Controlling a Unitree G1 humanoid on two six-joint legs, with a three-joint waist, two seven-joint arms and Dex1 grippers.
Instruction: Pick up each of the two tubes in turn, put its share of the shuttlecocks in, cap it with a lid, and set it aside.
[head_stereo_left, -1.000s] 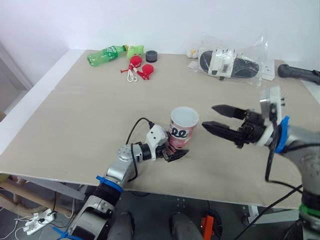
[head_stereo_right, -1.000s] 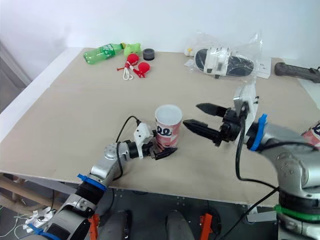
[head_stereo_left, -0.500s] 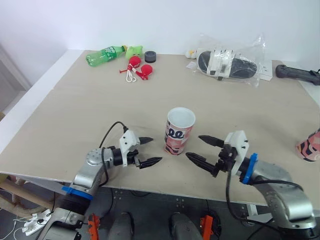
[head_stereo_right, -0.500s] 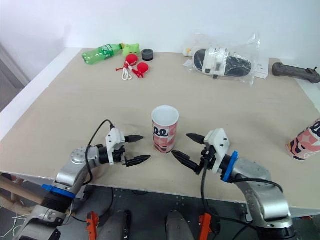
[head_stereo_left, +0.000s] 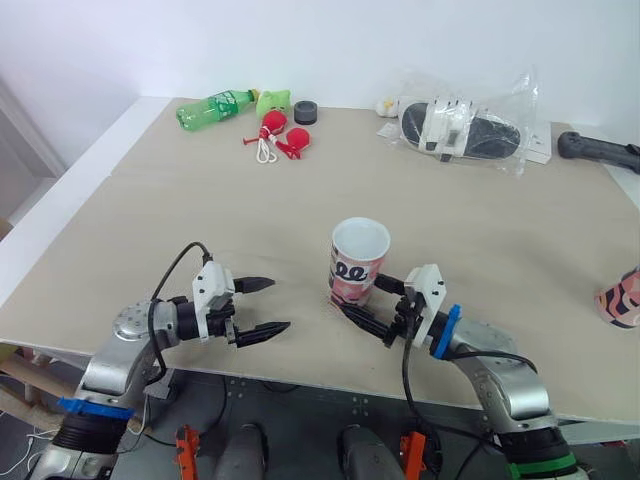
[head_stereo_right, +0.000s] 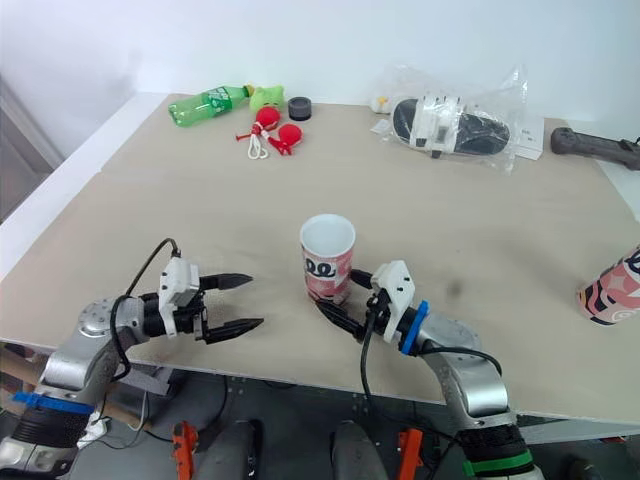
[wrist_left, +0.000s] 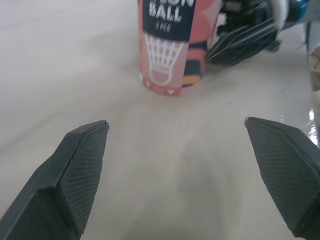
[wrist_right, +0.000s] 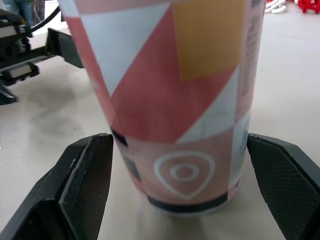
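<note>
A pink patterned tube (head_stereo_left: 357, 262) stands upright near the table's front edge, its top open and no lid on it. My right gripper (head_stereo_left: 362, 298) is open low at its base; in the right wrist view its fingers (wrist_right: 85, 185) flank the tube (wrist_right: 175, 100) on both sides. My left gripper (head_stereo_left: 276, 305) is open, a short way to the tube's left, with nothing between its fingers. From the left wrist the tube (wrist_left: 175, 45) is straight ahead. A second pink tube (head_stereo_right: 610, 290) stands at the table's far right edge.
Along the back of the table lie a green bottle (head_stereo_left: 215, 108), a green toy (head_stereo_left: 270, 100), red items on a cord (head_stereo_left: 280, 135), a black ring (head_stereo_left: 306, 112), a plastic bag of slippers (head_stereo_left: 462, 125) and a black handle (head_stereo_left: 598, 150).
My left gripper drew back from the tube to the left. My right gripper dropped from above the table and closed in on the tube's base.
</note>
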